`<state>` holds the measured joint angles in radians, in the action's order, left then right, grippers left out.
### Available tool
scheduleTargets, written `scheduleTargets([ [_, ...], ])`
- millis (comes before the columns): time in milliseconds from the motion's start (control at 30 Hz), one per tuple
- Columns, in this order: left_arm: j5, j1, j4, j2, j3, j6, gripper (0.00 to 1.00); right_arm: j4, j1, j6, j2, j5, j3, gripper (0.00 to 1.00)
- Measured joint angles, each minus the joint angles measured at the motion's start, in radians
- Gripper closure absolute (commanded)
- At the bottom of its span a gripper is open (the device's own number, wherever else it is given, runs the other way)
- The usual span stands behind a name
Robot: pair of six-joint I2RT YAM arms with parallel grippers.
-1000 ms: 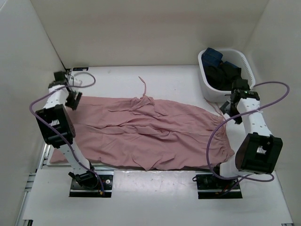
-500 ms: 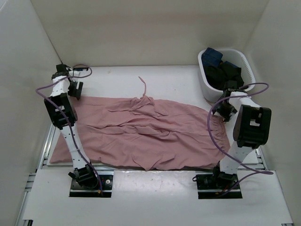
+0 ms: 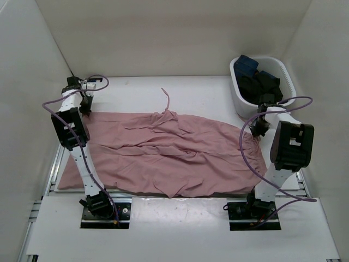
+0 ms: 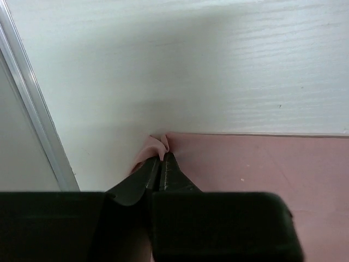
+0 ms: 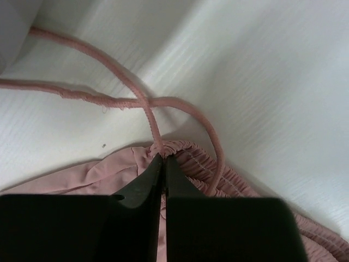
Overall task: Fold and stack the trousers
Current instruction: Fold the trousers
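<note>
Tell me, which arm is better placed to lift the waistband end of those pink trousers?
Right, I'd say. The right arm's jaws are shut on the gathered waistband of the trousers, beside the drawstring. The left arm's jaws pinch the opposite far corner.

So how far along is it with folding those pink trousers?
Barely started. Done: the trousers lie spread flat on the table. In hand: the left gripper is pinched shut on a far corner of the cloth, and the right gripper is shut on the waistband beside the drawstring. Left: no fold shows yet, and nothing is stacked.
</note>
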<state>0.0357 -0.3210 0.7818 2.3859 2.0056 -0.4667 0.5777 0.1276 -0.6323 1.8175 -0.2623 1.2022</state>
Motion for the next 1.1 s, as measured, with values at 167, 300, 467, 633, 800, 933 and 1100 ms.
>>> scheduleTargets([
  [167, -0.011, -0.014, 0.049, -0.006, 0.026, -0.023, 0.86, 0.053, 0.000, 0.012, -0.050, -0.002, 0.011, 1.00],
  [300, -0.022, -0.027, 0.082, -0.074, 0.050, -0.056, 0.86, 0.087, 0.001, 0.020, -0.165, -0.004, 0.037, 1.00],
  [467, -0.037, -0.032, 0.064, -0.360, -0.019, -0.105, 0.86, 0.108, 0.021, 0.026, -0.357, 0.008, 0.027, 1.00],
  [633, -0.029, -0.102, 0.037, -0.757, -0.294, -0.153, 0.86, 0.148, 0.084, 0.016, -0.579, -0.001, -0.096, 1.00],
  [800, -0.034, -0.323, 0.004, -1.048, -0.743, -0.232, 0.86, 0.261, 0.100, -0.055, -0.815, -0.020, -0.306, 1.00],
  [933, -0.052, -0.426, 0.019, -1.091, -1.023, -0.307, 0.86, 0.397, 0.108, -0.120, -0.924, -0.076, -0.392, 1.00],
  [1100, -0.046, -0.523, 0.037, -1.094, -1.079, -0.366, 0.86, 0.482, 0.108, -0.151, -1.028, -0.123, -0.389, 1.00],
])
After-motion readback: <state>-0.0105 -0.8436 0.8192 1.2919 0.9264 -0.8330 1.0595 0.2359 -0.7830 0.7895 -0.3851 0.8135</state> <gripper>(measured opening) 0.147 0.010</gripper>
